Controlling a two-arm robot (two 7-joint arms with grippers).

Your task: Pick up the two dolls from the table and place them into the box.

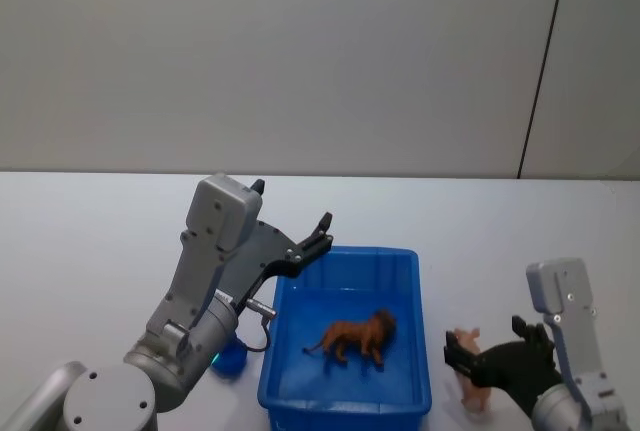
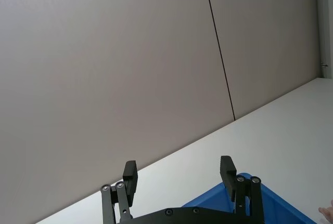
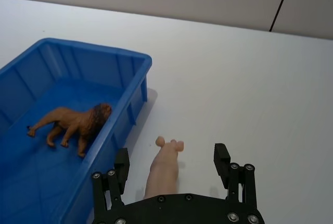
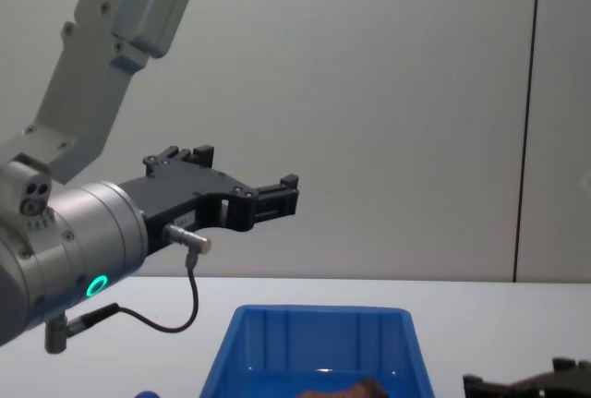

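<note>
The box (image 1: 350, 250) is located on the white table (image 1: 90, 241), in front of the robot and slightly to its right. One item is contained in the box: the brown doll (image 1: 358, 337), shaped like a lion, which is seen standing on its legs on the box floor, nearer the right wall than the left. The rest of the floor is bare blue plastic, and vertical ribs are visible on the inner walls.

The pink doll (image 3: 165, 164) is outside the box, on the table just beside the box's right wall and not touching it. The right gripper (image 3: 171, 154) is positioned low over this doll with its jaws spread apart; one finger is seen on each side of the doll, and a gap is visible on both sides.

The left gripper (image 2: 178, 168) is held well above the table, near the far left corner of the box. Its jaws are spread wide and nothing is carried between them.

A small rounded blue object (image 1: 232, 359) is seen on the table just left of the box, partly hidden by the left arm.
</note>
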